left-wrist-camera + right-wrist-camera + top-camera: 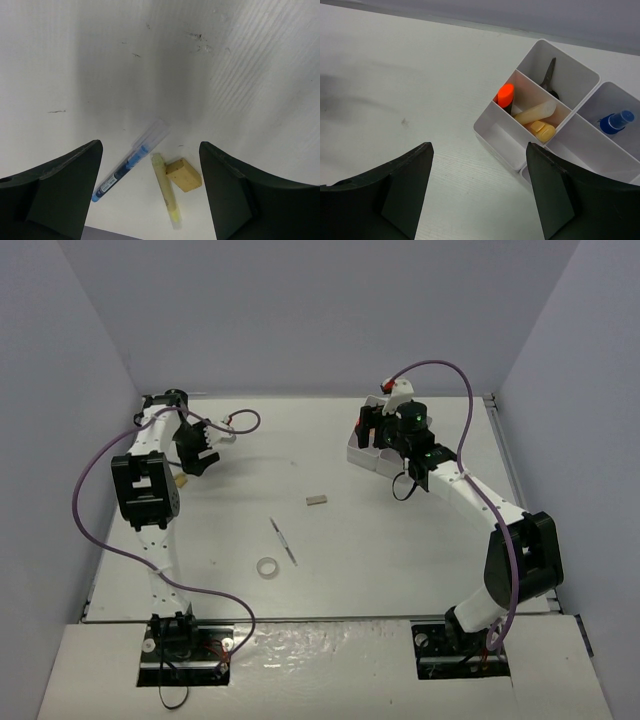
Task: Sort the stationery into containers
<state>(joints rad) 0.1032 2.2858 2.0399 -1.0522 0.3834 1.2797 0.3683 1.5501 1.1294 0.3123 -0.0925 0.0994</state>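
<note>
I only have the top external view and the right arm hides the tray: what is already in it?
Observer: An orange-capped marker and two yellow sticks share one compartment of the tray.
Operator: Anything else?
Observer: Scissors in the compartment beyond, a blue-capped bottle in one further right.
Operator: And under the left tool?
Observer: A blue pen, a yellow pen and a tan eraser, between its open fingers.

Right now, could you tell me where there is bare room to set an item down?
The tray's nearest compartment in the right wrist view, beside the one holding the orange-capped marker, is bare. The table is free between the left gripper and the tray. It is crowded under the left gripper: blue pen, yellow stick and tan block lie close together.
</note>
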